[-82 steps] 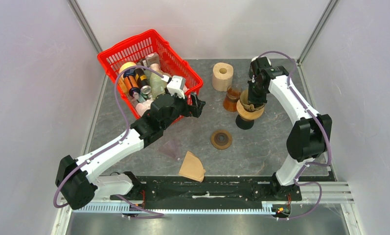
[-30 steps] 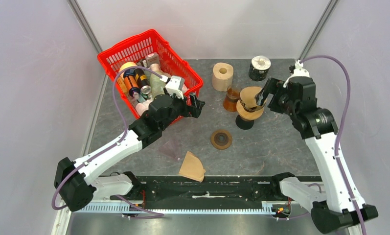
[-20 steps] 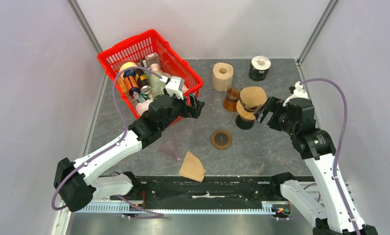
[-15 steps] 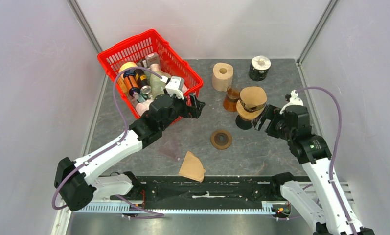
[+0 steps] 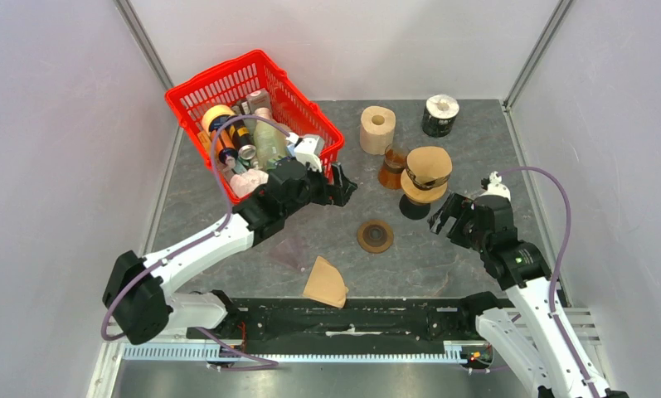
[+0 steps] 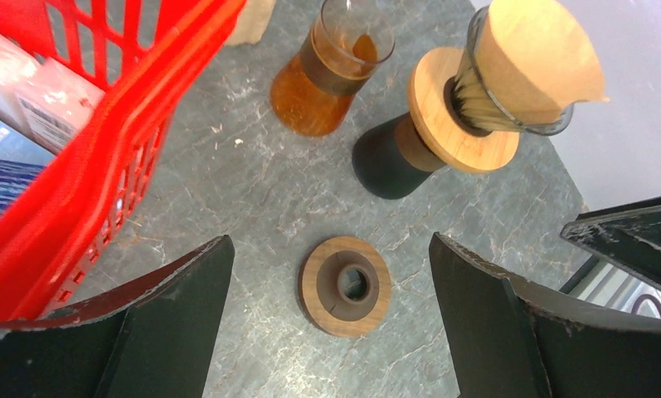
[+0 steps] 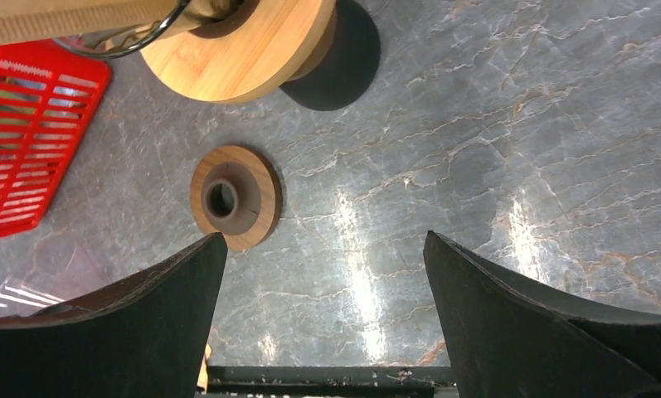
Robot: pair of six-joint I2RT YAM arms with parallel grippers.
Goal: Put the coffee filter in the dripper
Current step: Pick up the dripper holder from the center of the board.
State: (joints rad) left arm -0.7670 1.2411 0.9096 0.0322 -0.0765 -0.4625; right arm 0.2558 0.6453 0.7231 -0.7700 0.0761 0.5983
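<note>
A brown paper coffee filter [image 5: 429,162] sits in the glass dripper [image 5: 420,187], which has a wooden collar and a black base. In the left wrist view the filter [image 6: 541,60] sticks out above the dripper's glass rim [image 6: 476,83]. My right gripper [image 5: 443,214] hangs open just right of and nearer than the dripper, holding nothing; its view shows the wooden collar [image 7: 242,51] at the top edge. My left gripper [image 5: 344,184] is open beside the red basket, left of the dripper, with nothing in it. A second folded filter [image 5: 325,282] lies near the table's front edge.
A red basket [image 5: 227,79] full of several items stands at the back left. An amber glass cup [image 5: 392,168], a paper roll [image 5: 377,129] and a black roll [image 5: 439,115] stand behind the dripper. A wooden ring [image 5: 376,236] and a clear plastic piece [image 5: 291,249] lie mid-table.
My right gripper has drawn back from the dripper toward the near edge, leaving the filter in it. The left arm has shifted slightly to the right.
</note>
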